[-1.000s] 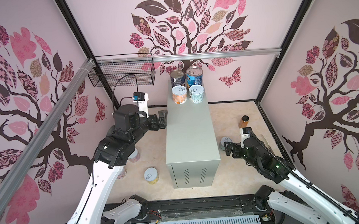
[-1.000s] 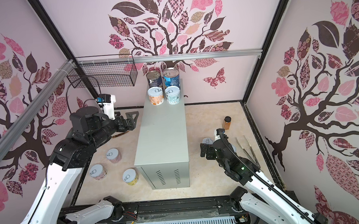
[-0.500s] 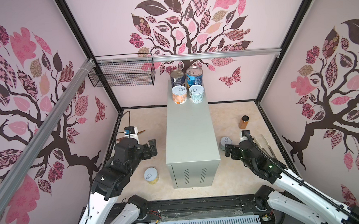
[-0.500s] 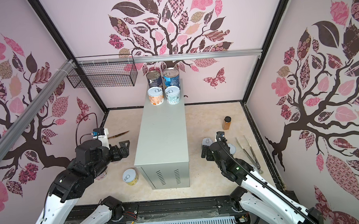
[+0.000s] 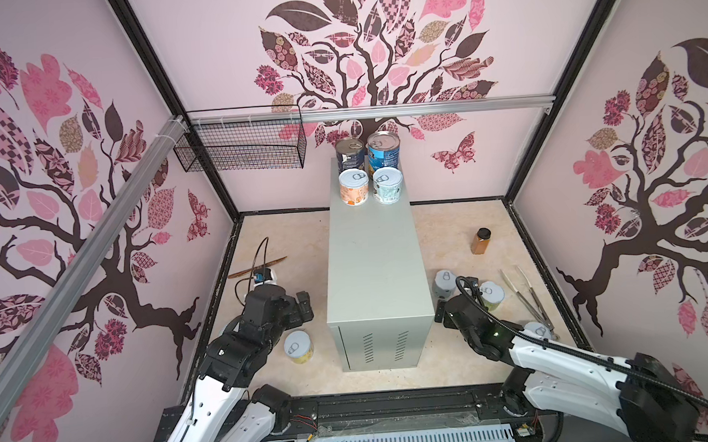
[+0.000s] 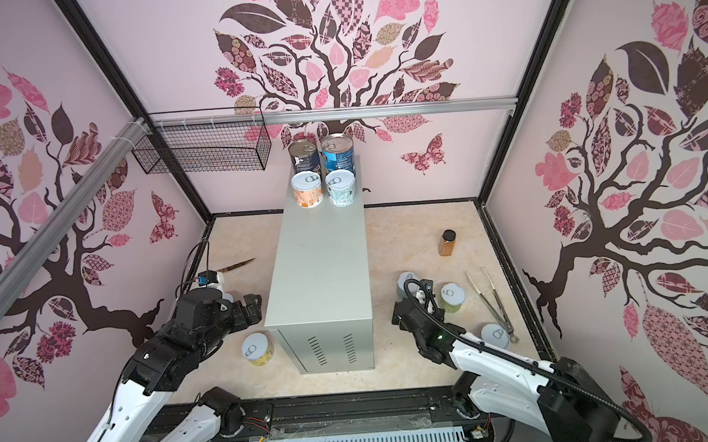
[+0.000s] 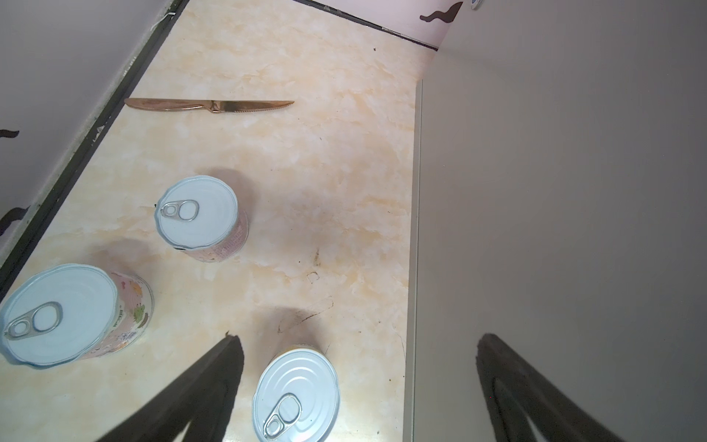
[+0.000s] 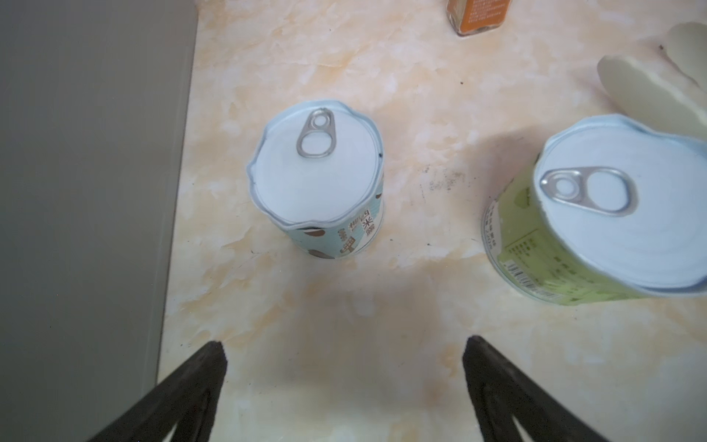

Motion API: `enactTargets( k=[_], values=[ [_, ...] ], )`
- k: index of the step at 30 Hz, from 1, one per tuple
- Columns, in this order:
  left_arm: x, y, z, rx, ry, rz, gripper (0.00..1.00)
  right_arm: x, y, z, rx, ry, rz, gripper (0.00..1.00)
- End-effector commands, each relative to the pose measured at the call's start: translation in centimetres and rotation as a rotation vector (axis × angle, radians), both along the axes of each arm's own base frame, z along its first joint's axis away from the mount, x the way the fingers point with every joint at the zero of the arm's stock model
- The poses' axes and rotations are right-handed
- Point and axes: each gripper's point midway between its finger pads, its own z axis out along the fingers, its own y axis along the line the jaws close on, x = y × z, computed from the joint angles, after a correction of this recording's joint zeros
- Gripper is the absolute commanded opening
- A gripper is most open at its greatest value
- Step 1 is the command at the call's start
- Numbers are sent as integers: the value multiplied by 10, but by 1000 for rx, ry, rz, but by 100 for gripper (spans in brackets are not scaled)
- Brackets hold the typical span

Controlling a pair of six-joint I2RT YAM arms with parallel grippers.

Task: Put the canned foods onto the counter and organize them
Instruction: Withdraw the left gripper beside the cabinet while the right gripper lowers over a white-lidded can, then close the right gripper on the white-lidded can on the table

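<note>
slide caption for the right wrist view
Open right end effector facing a dented teal can, green can beside it, grey counter alongside.

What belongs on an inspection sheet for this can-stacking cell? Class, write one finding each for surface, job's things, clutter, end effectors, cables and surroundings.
Surface: marbled floor, lightly soiled; counter stands mid-floor.
Job's things: tall cans behind short cans on the counter's far end; on the floor, yellow can, two pink cans, teal can with dented rim, green can, one half-hidden can.
Clutter: knife, amber jar, tongs on the floor.
End effectors: left end effector open, empty, near the yellow can; right end effector open, empty, short of the teal can.
Cables: black cable loops up behind the left end effector; black hose trails behind the right end effector.
Surroundings: tree-print walls, rail, hanging wire basket.
</note>
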Motion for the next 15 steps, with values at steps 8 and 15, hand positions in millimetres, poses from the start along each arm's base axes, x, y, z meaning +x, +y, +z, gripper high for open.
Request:
enactTargets(
  k=[8,15],
  values=[
    [3,-8,-9,-7,-8,-43,98,32,11,-12,-14,-104,-61,100],
    [5,-14,-12,-7,4,-74,98,52,16,-28,-103,-129,-67,100]
  ],
)
